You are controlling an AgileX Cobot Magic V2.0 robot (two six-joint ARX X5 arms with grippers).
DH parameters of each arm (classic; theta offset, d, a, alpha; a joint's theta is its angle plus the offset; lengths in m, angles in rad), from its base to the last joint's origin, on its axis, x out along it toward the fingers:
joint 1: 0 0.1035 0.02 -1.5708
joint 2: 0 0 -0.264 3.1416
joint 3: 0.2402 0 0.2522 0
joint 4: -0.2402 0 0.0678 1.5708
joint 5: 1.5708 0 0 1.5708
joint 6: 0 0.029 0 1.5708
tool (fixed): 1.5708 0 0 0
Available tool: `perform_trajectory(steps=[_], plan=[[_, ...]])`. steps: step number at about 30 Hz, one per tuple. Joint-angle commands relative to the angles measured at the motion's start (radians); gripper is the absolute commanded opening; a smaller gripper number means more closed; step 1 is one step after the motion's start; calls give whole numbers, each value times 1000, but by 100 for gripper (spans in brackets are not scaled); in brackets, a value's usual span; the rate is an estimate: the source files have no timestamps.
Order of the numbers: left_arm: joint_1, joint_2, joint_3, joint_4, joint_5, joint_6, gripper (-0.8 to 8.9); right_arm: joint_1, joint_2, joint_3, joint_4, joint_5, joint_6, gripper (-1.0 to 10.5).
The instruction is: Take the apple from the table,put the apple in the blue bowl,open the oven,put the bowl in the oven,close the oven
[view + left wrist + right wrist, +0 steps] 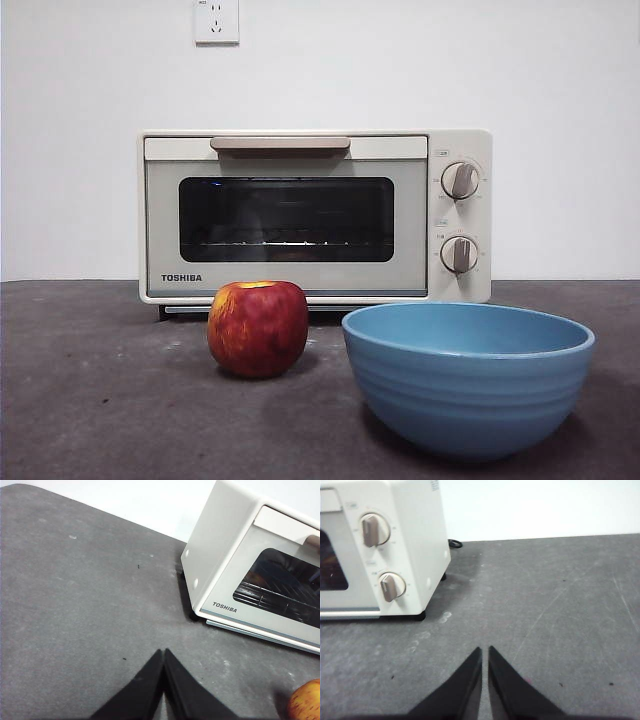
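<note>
A red apple (258, 328) with yellow streaks rests on the dark grey table (90, 400), just left of the blue bowl (467, 378), which stands empty at the front right. Behind both sits the cream TOSHIBA oven (315, 215) with its door closed. In the left wrist view my left gripper (164, 652) hovers shut over bare table, left of the oven (255, 565), with a sliver of the apple (306, 701) at the picture's corner. My right gripper (485, 650) is shut over bare table to the right of the oven (385, 545). Neither gripper shows in the front view.
A white wall with a socket (216, 21) stands behind the oven. A black cord (454, 543) lies at the oven's back right corner. Two grey knobs (460, 181) sit on the oven's right panel, and a beige bar handle (280, 144) runs along the door's top.
</note>
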Motion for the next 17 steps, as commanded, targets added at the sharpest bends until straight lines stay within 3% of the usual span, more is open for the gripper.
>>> perform_trajectory(steps=[1, 5, 10, 17], plan=[[2, -2, -24, 10, -1, -29, 7, 0, -3, -4, -5, 25, 70, 5], [2, -2, -24, 1, 2, -63, 7, 0, -3, -4, -17, -18, 92, 5], [2, 0, 25, -59, 61, -109, 7, 0, -3, 38, -66, -21, 186, 4], [0, 28, 172, -166, 97, -108, 7, 0, 14, 171, -145, -41, 187, 4]])
